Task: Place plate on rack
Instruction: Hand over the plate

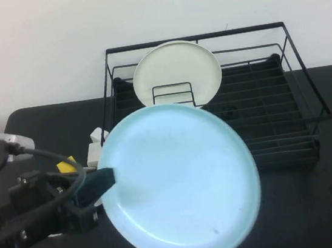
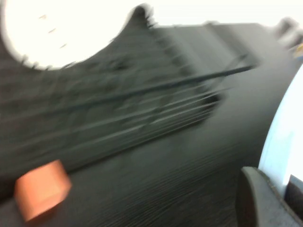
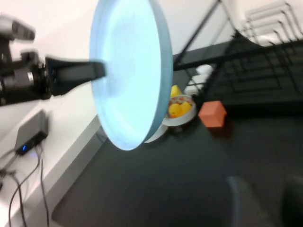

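Raised overview; both wrist views on plate (image 1: 180, 183).

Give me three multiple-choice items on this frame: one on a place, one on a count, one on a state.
1. Where is the cream-white plate?
A. flat on the table
B. standing in the rack
C. in the right gripper

2. How many plates show in the high view?
A. one
B. two
C. three

3. What is the state of the light-blue plate?
A. lying in the rack
B. resting flat on the table
C. held in the air by the left gripper

Answers:
1. B: it stands upright among the wire dividers at the rack's back left.
2. B: only the light-blue plate and the cream-white one show.
3. C: the left gripper is shut on its left rim, and the right wrist view shows the plate on edge above the table. The right gripper is only a blur at that view's edge.
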